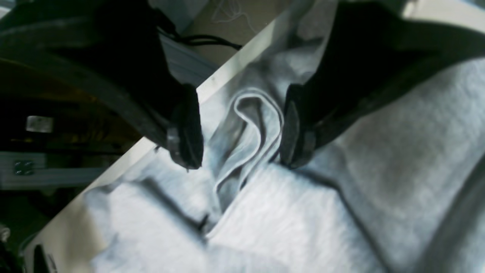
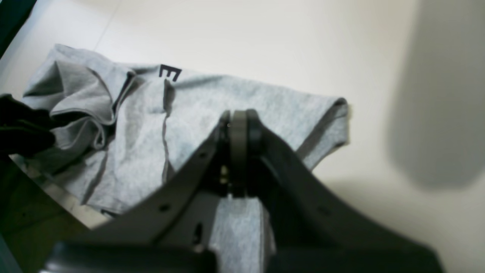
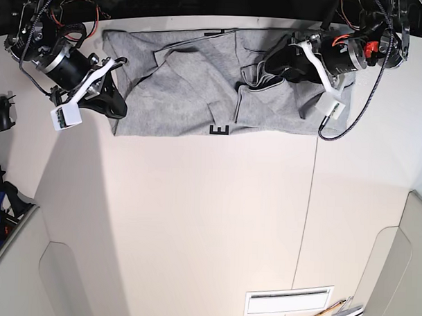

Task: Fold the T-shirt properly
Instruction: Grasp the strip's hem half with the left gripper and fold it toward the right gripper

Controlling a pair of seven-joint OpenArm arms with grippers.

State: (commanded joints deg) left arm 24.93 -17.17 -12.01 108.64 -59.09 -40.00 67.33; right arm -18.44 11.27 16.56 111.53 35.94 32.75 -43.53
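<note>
While the big grey cotton T-shirt [image 3: 192, 88] lies bunched at the top | left gripper [image 1: 242, 129] spread wide over a curled hem | right gripper [image 2: 238, 125] pressed together, holding nothing.

Base view is bright and evenly lit, pretty sharp, with only soft shadows on the table [image 3: 209, 213]. Both wrist cams are way softer: the left gripper [image 1: 242, 148] fingers are blurry black blobs, and a big fuzzy shadow sits on the right side of the right wrist view.
</note>
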